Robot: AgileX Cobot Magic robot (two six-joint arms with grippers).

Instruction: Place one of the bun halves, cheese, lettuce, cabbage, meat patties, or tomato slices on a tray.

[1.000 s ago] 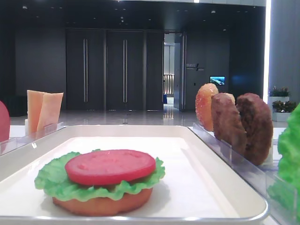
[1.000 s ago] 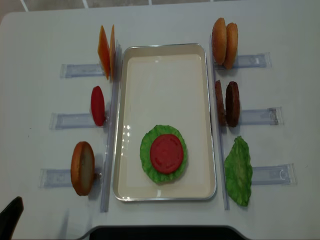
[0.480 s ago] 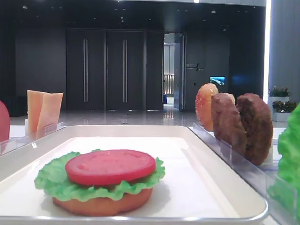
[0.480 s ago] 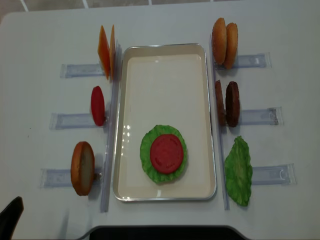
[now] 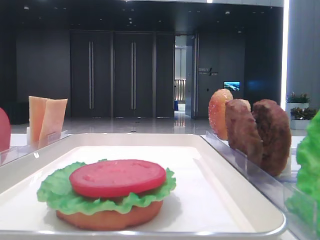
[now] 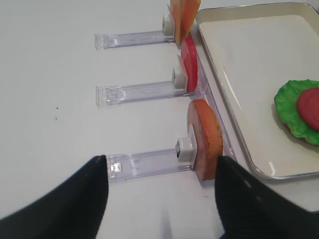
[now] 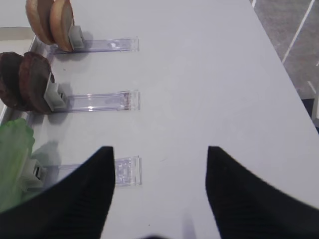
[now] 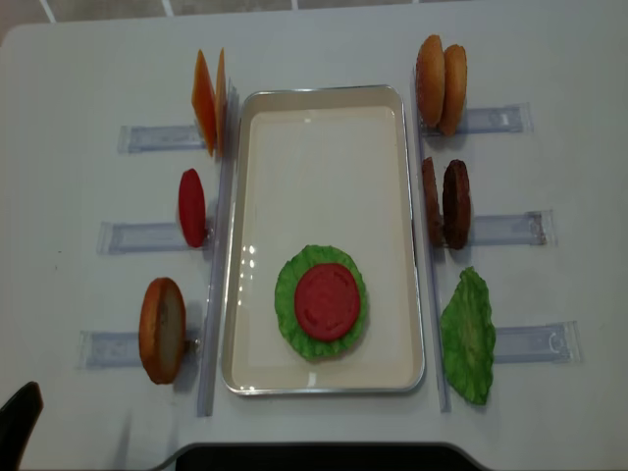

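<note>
Two pincers are hanging low at the near edge of the table (image 8: pixel 78 69), both spread wide and holding nothing: the left pincer (image 6: pixel 162 199) is hovering just short of a bun half (image 6: pixel 205 139) standing on edge in its clear holder (image 6: pixel 144 163); the right pincer (image 7: pixel 158 191) is hovering over bare table beside the outer end of another clear holder (image 7: pixel 127 171).

White tray (image 8: pixel 324 108) is lying lengthwise down the middle, raised rim running close along the holder rails on both sides. Its far half is lying bare. Near the tray's front end a stack is sitting: flat bun half (image 5: pixel 110 217) at the bottom, lettuce (image 8: pixel 289 294) over it, a tomato slice (image 8: pixel 327 301) on top.

Left of the tray, standing upright: cheese (image 8: pixel 206 98), a second tomato slice (image 8: pixel 191 207), the bun half. Right of it: two more bun halves (image 8: pixel 440 81), meat patties (image 8: pixel 446 203), a lettuce leaf (image 8: pixel 468 337). Wide open table is stretching outside both holder rows.

Room behind is showing dark panelled walls, tall doors, glossy floor. Wall sign by the doorway is too small to read.
</note>
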